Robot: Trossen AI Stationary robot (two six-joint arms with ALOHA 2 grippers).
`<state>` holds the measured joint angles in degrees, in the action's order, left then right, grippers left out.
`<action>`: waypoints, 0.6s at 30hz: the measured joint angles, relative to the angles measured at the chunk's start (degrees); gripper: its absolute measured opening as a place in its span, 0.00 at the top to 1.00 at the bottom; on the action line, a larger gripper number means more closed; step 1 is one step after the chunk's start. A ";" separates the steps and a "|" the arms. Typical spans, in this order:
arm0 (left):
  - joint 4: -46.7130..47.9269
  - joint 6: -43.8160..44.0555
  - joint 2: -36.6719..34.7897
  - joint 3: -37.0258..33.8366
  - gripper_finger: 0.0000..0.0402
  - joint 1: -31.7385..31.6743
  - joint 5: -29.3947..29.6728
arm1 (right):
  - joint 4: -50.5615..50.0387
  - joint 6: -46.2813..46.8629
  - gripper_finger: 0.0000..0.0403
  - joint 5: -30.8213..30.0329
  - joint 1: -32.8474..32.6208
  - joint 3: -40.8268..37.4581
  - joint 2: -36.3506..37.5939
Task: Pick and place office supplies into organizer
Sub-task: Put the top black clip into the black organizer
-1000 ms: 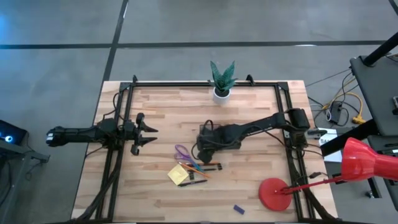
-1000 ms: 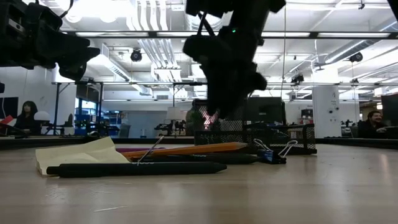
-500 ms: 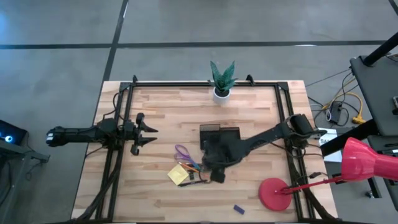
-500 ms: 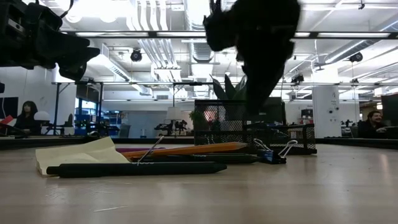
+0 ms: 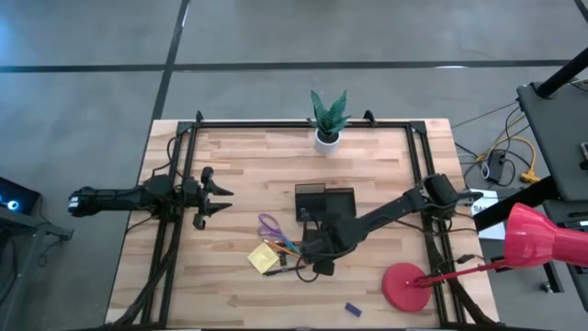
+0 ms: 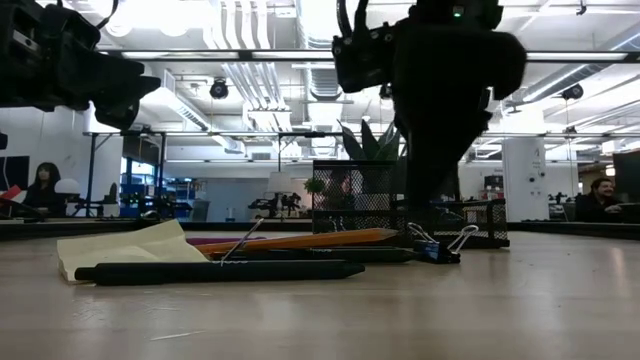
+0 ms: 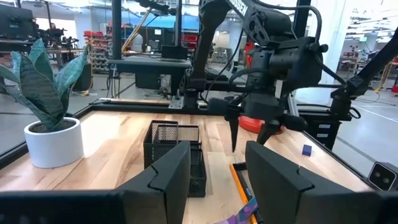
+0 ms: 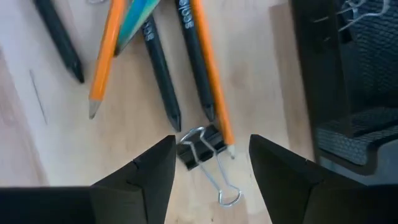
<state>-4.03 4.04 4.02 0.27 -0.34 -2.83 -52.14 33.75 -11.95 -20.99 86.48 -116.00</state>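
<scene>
right gripper (image 8: 208, 165): fingers apart, nothing between them, hanging right over the black binder clip (image 8: 202, 149) near the table's middle

binder clip: lying flat just beside the pencil tips, silver wire loops sticking out past the body. Looks light and stiff, and I'd guess it skates on the wood if nudged. The black body seems the place to pinch; the loops would probably fold or slip.

pens and pencils (image 8: 155, 81): a loose fan at about 9 o'clock from the gripper in the overhead shot, some touching or crossing. Thin, rigid, likely to roll. The orange pencil (image 8: 211, 81) ends right against the clip, so it may get bumped on the way down.

sticky pad (image 5: 261, 258): yellow, at the 8 o'clock end of the pile, touching the pens; soft, with a corner curling up.

scissors (image 5: 268, 224): purple handles, at about 10 o'clock from the gripper.

blue block (image 5: 351, 309): way off alone near the table's front edge, close to the red lamp base (image 5: 405, 287).

organizer (image 5: 323, 202): black mesh box at 12 o'clock from the gripper, near it. Short hop, but its wall is close on that side.

open room: bare wood toward 6 o'clock.

left gripper (image 5: 219, 193): parked at the left side, fingers spread, empty.
</scene>
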 joint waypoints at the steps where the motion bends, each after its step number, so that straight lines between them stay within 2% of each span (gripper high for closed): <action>1: 0.00 -0.01 0.07 0.00 0.65 -0.01 0.00 | 0.04 0.11 0.51 -0.06 -0.01 0.00 0.02; 7: 0.00 0.00 0.03 0.00 0.65 -0.02 0.01 | 0.82 0.25 0.51 -0.15 -1.26 -0.96 0.02; 14: 0.00 -0.01 0.08 0.00 0.65 -0.02 0.02 | 6.10 3.80 0.51 -0.30 -2.14 -3.21 0.02; 18: 0.00 0.01 0.08 0.00 0.65 -0.02 0.02 | 6.28 4.00 0.51 -4.35 -2.14 -4.02 0.02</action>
<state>-4.03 4.04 4.10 0.27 -0.36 -2.81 -45.85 37.75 -16.30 -23.14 82.46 -115.98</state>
